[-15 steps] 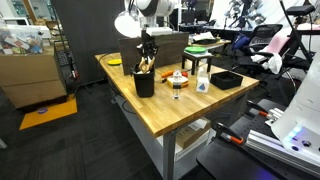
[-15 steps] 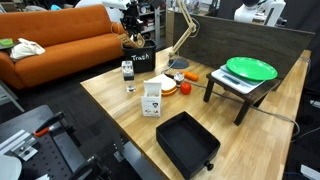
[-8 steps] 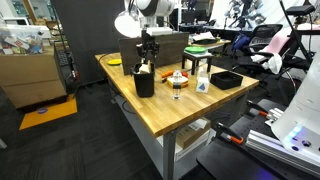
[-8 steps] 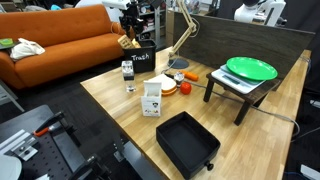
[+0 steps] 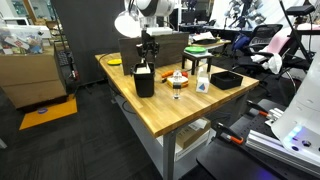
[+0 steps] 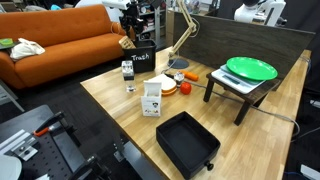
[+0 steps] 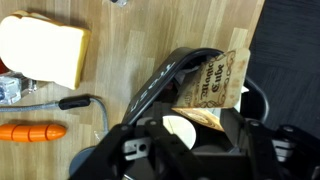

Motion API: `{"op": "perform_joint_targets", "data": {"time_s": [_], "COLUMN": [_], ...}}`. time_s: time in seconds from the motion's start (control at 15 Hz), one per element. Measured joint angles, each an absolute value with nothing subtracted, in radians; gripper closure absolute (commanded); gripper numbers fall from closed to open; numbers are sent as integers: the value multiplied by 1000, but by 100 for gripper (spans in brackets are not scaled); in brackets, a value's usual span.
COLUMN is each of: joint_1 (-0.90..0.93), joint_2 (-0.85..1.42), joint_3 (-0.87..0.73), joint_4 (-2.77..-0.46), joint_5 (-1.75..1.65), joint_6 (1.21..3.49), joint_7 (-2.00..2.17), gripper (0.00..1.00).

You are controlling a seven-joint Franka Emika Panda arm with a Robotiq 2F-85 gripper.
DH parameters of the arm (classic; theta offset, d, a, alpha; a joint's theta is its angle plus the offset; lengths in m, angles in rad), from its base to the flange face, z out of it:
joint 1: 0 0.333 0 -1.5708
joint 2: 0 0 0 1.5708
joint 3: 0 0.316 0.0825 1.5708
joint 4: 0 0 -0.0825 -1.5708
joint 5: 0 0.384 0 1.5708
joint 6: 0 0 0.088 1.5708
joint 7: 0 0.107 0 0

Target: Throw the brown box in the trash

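The brown box (image 7: 208, 84) is a tan carton with dark print. It hangs tilted at the mouth of the black trash bin (image 5: 144, 83), whose side reads "Trash" (image 6: 143, 59). In the first exterior view only a sliver of the box shows at the bin's rim (image 5: 142, 68) (image 6: 126, 42); in the second much of it sticks up above the rim. My gripper (image 5: 148, 52) (image 6: 130, 28) hovers right above the bin. In the wrist view its fingers (image 7: 190, 128) stand apart on either side, and the box sits below them, free of both.
On the wooden table (image 6: 120, 105) stand a clear jar (image 6: 127, 70), a white carton (image 6: 152, 98), a flat black tray (image 6: 188, 143) and a green plate on a stand (image 6: 250, 68). A carrot (image 7: 30, 130) and a cable (image 7: 62, 102) lie near the bin. An orange couch (image 6: 55, 50) is behind.
The brown box has sunk lower into the bin's mouth and tipped over. The gripper has stayed at about the same height above the bin.
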State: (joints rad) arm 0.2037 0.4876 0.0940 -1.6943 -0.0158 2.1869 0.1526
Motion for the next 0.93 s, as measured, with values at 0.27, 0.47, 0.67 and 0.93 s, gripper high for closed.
{"op": "perform_joint_targets", "data": {"time_s": [0.27,0.47,0.67,0.93], "joint_1": [204,204,205,205], "joint_2": [488,488,488,488], "joint_3": [94,94,94,94], "joint_4": [-1694,-1694,-1694,-1694], "joint_5": [-16,-16,-16,-16], "joint_6": [2187,2187,2187,2187], "joint_7": [153,153,153,153], "gripper": [30,12,12,12]}}
